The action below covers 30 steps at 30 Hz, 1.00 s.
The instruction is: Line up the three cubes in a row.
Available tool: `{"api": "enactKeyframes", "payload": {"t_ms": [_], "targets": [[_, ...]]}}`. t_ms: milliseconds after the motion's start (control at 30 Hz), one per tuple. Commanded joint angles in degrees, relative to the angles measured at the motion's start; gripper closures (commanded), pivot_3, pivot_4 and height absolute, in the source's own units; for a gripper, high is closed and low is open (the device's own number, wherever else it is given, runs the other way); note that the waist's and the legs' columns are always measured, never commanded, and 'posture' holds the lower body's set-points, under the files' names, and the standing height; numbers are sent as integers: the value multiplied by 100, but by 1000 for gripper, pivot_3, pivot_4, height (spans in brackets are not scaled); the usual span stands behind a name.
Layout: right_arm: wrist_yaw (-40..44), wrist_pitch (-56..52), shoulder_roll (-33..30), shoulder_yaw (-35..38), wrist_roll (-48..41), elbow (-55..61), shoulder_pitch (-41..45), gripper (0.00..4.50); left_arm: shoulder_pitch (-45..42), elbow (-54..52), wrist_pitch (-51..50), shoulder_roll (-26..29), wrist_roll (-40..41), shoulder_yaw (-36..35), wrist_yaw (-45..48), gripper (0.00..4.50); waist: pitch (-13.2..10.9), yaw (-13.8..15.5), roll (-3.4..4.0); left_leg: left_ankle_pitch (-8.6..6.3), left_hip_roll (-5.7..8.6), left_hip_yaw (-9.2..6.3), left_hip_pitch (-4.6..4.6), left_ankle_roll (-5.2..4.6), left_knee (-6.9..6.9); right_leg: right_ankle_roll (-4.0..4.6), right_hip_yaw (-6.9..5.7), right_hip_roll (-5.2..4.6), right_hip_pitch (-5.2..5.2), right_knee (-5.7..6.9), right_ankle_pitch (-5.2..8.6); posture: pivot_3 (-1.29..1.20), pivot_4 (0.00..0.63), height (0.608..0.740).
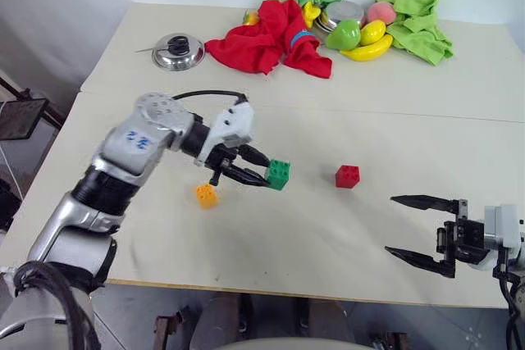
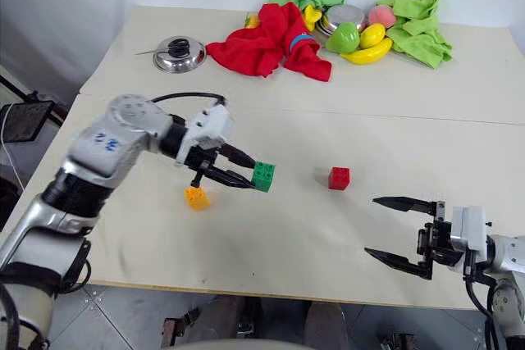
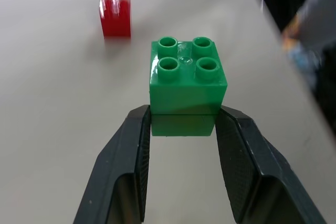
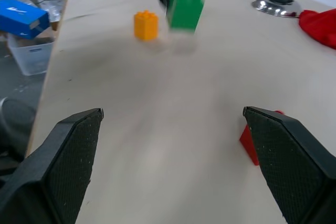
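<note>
The table is big and pale. At its far side lie cloths, toy fruit and a shiny lid, all well away from the work.

The left gripper is closed on the green cube. It holds the cube up off the table, between the orange cube and the red cube. The two black fingers pinch the low part of its flat sides, and the studs on top are free.

The right gripper is near the front edge, wide open and holding nothing. The red cube sits on the table just past it.

The cubes look like hard, light plastic. They should not bend or break. Their sides are smooth and shiny, so I think one could slip or twist if it is pinched only at an edge. The best place to hold one is on two flat sides facing each other, near the middle. The studs are bumpy and not good to grab.

The orange cube rests on the table near the left arm.
</note>
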<state>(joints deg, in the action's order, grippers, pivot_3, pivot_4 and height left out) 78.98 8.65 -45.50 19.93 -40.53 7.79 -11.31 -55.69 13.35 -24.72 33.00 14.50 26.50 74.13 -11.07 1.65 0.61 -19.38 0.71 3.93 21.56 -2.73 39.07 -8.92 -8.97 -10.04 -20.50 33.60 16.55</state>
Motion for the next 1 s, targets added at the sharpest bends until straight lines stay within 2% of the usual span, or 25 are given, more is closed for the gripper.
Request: {"api": "enactKeyframes", "payload": {"t_ms": [33,167,467,833,900,1000], "targets": [[-331,-89,97,371,-28,443,-208,0,-210,869,615,-539,-508,80,-229,3020,-3,14,-6,0,-13,-1,1,0,0,0,0,-1,-1,0,0,0,150,740],[-659,-123,268,598,-19,731,-421,0,-435,1723,1103,-1143,-768,-35,-378,3020,-12,48,-20,0,-13,-1,14,-1,2,0,-4,-1,-10,-4,0,0,150,740],[-937,-163,657,738,-104,908,-732,0,-920,3708,2390,-1793,-1318,-295,-539,3020,-15,106,-26,0,-11,-1,22,-2,7,-1,-7,-1,-17,-1,-1,0,150,740],[-776,79,1004,663,-12,672,-729,0,-1087,4566,3182,-2112,-1574,-620,-252,3020,-15,124,-26,1,-5,-3,24,-6,11,-3,-8,-4,-16,2,-2,0,150,740],[-726,117,1017,654,-4,607,-708,0,-1114,4621,3294,-2120,-1601,-677,-224,2300,-15,121,-26,1,-4,-3,24,-6,11,-3,-9,-5,-17,3,-2,0,150,740],[-528,267,1048,655,13,294,-647,0,-1154,4683,3391,-2146,-1606,-791,-240,1500,-15,116,-26,1,13,-4,25,-6,11,-3,-10,-4,-18,3,-2,0,150,740]]}}
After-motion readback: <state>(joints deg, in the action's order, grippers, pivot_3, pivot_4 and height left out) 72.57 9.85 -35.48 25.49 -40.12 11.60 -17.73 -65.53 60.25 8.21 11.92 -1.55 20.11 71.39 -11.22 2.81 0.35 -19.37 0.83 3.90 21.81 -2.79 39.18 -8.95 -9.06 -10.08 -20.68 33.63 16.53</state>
